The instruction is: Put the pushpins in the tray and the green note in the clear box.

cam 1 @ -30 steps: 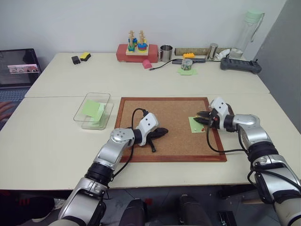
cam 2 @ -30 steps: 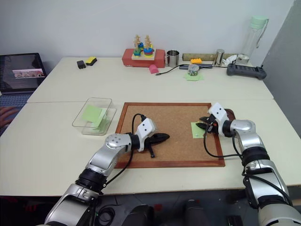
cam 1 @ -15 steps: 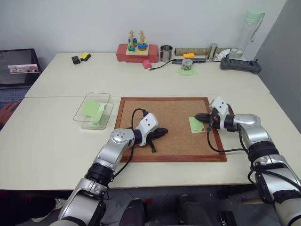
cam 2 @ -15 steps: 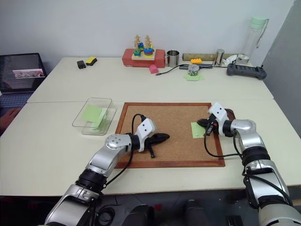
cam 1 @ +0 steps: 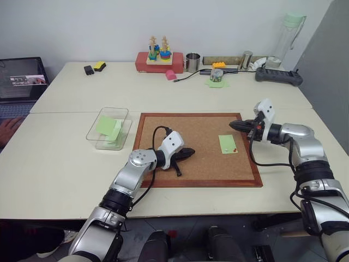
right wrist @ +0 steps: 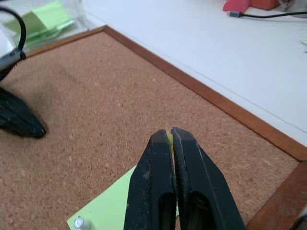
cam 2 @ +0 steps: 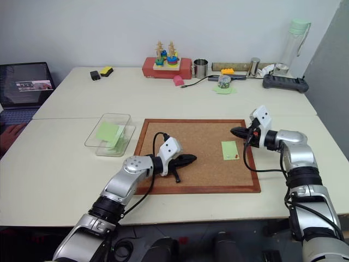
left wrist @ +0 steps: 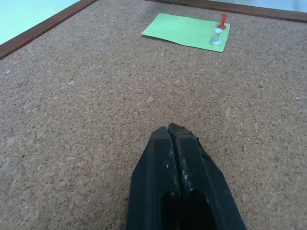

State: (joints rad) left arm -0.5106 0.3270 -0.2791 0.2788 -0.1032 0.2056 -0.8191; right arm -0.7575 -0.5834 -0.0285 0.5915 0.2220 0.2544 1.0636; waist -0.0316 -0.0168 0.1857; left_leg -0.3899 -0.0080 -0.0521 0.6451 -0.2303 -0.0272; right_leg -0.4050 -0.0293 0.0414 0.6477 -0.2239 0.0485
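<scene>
A small green note (cam 1: 227, 144) lies on the right part of the cork board (cam 1: 191, 169), with a red pushpin (left wrist: 222, 20) and a pale pushpin (left wrist: 217, 36) standing in its near corner. My right gripper (cam 1: 232, 125) hovers above the board just beyond the note, shut on a yellowish pushpin (right wrist: 169, 138) that peeks out between its fingertips. My left gripper (cam 1: 191, 152) rests shut and empty on the cork, left of the note. The clear box (cam 1: 101, 141) sits left of the board with green paper inside. The tray is hidden.
At the back stand a red toy block (cam 1: 151, 61), a metal cup (cam 1: 192, 61), a bottle (cam 1: 288, 38), a power strip (cam 1: 279, 76) and a tape roll on another green note (cam 1: 217, 76). A laptop (cam 1: 19, 78) and a person's hand (cam 1: 8, 126) are at far left.
My right gripper closed at the note's corner, then rose and drew back to the right with the yellowish pushpin. The left arm stayed put.
</scene>
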